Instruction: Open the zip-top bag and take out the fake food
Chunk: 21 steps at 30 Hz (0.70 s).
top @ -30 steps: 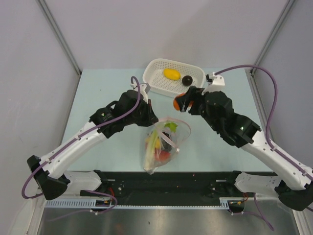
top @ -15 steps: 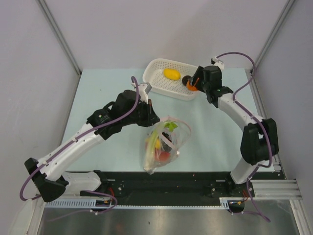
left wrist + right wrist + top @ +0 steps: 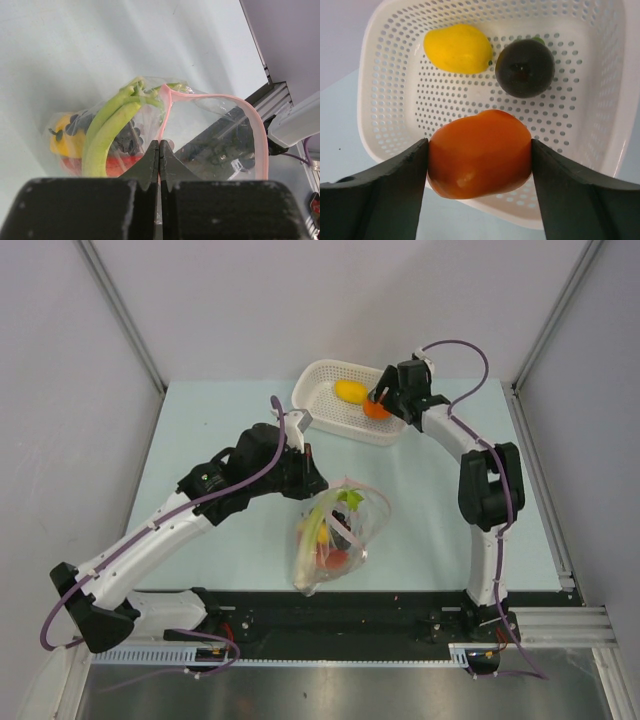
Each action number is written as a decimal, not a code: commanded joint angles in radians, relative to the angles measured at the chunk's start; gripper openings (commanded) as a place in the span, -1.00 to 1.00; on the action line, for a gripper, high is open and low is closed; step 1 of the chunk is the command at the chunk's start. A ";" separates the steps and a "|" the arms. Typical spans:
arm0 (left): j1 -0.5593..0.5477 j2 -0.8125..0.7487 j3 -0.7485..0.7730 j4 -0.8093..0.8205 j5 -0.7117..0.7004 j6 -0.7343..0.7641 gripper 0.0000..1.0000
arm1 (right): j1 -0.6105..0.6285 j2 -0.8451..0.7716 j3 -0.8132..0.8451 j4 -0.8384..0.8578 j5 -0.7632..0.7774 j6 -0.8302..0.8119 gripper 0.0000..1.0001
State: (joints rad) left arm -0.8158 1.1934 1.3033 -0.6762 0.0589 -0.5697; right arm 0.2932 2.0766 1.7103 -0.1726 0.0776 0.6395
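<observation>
Right wrist: right fingers (image 3: pixel 380 190) clamp the orange (image 3: pixel 479 152), basket (image 3: pixel 390 100) beneath them; opening looks next, while left fingers (image 3: pixel 150 161) pinch the zip-top bag (image 3: pixel 215 130).

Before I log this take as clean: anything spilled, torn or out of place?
Nothing stands out. The zip-top bag lies open with food inside, its rim pinched by the left gripper; the right gripper holds an orange over the basket.

Pale green table (image 3: pixel 190 420), plain grey walls (image 3: pixel 300 300), metal corner posts (image 3: pixel 120 315), seemingly even light
</observation>
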 commanded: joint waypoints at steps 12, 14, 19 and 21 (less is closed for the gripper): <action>0.004 -0.029 -0.001 0.035 -0.005 0.014 -0.99 | 0.041 -0.109 0.275 -0.519 -0.038 -0.142 1.00; 0.004 -0.031 0.001 0.036 -0.008 0.011 -0.99 | 0.067 -0.192 0.229 -0.547 -0.036 -0.171 0.99; 0.004 -0.035 0.001 0.041 -0.021 0.007 -0.99 | 0.225 -0.519 -0.004 -0.570 -0.006 -0.198 0.86; 0.006 -0.034 0.001 0.046 -0.019 0.008 -0.99 | 0.308 -0.605 -0.066 -0.599 0.031 -0.183 0.70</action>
State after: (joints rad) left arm -0.8154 1.1900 1.3033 -0.6651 0.0540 -0.5667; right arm 0.4644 1.7020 1.7229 -0.6998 0.0631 0.4839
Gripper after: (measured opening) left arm 0.005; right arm 0.898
